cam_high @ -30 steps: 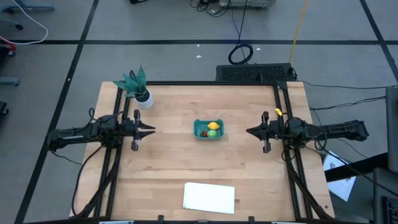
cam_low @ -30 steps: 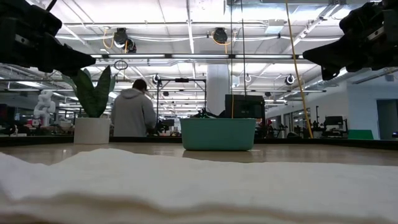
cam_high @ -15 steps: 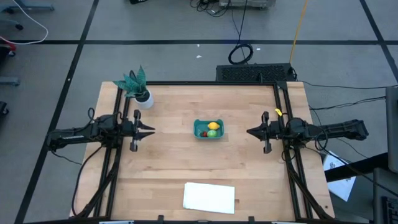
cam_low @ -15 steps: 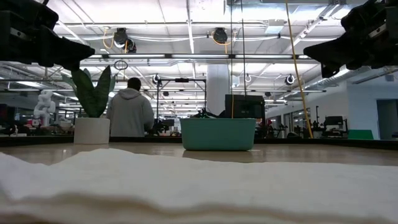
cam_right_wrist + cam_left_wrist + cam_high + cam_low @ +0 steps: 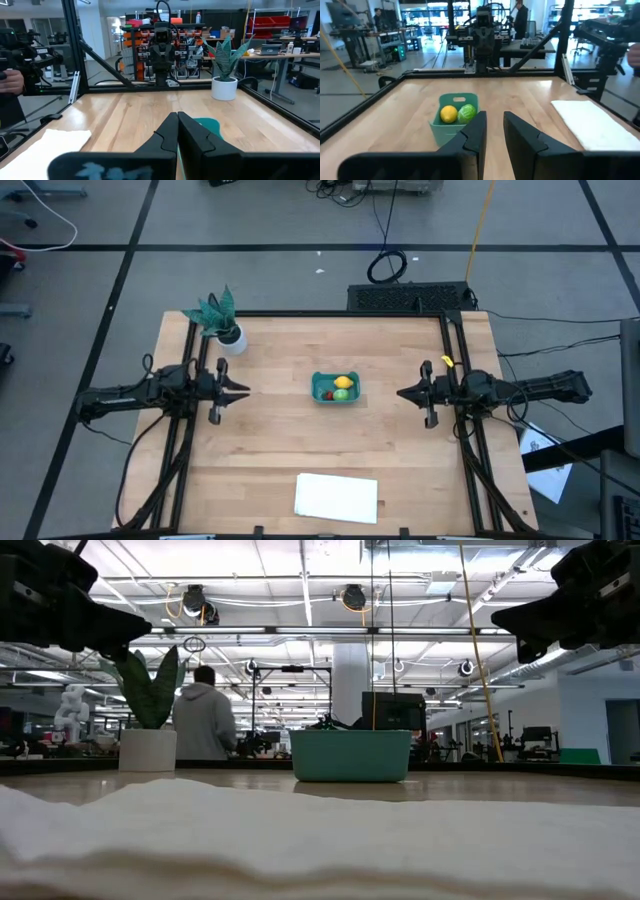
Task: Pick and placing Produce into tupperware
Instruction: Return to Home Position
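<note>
Tupperware sits mid-desk, slightly toward the far edge, between the two arms and well apart from both. All three produce pieces are inside it: yellow lemon in the far-right corner, light-green fruit just beside it and touching, red strawberry on the left side of the tub. From the left wrist view the lemon and green fruit show side by side above the tub rim (strawberry not visible from there). In the low view the tub stands upright on the desk; its contents are hidden by the wall.

Left claw hovers over the left side of the desk, pointing at the tub, holding nothing; the left wrist view shows its fingers spread with a narrow gap. Right claw hovers over the right side, also pointing at the tub, empty; its fingers are pressed together along their length. Both arms are raised off the surface in the low view.

White plant pot with teal leaves is at the far-left corner. Flat white sheet lies near the front edge, centre. A person stands in the room behind the desk, back to the camera.
</note>
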### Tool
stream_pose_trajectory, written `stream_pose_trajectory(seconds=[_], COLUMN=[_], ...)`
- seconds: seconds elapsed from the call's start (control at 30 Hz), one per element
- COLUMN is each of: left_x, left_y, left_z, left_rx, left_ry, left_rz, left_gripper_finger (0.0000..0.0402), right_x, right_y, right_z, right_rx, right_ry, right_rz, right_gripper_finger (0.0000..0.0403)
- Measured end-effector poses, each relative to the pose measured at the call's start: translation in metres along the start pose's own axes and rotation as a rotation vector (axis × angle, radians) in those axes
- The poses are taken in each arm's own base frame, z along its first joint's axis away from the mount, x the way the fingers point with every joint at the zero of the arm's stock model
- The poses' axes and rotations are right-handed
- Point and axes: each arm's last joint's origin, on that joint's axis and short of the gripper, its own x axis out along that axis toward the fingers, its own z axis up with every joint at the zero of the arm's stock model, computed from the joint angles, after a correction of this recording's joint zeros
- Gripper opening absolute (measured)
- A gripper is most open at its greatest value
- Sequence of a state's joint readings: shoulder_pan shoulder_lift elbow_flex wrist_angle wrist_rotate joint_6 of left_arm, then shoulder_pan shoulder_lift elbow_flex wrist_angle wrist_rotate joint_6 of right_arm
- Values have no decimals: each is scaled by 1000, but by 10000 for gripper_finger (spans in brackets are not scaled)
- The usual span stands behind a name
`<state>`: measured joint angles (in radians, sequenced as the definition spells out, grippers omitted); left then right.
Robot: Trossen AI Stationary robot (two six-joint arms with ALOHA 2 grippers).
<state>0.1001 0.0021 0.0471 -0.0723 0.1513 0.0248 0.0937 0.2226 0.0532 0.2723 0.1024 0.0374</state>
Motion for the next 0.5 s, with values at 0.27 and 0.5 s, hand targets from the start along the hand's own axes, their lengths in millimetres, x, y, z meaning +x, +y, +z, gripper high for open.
stream_pose_trajectory(seconds=[0.27,0.5], left_x=[0,0], left_y=[1,1], left_z=[-1,-1], left_rx=[-3,-5], left_ry=[7,7], left_rz=[32,32], left_gripper_finger=[72,72], right_x=[0,0], right_y=[0,0], right_z=[0,0], right_rx=[3,3], right_ry=[-3,-3], right_rz=[0,1], right_gripper_finger=[0,0])
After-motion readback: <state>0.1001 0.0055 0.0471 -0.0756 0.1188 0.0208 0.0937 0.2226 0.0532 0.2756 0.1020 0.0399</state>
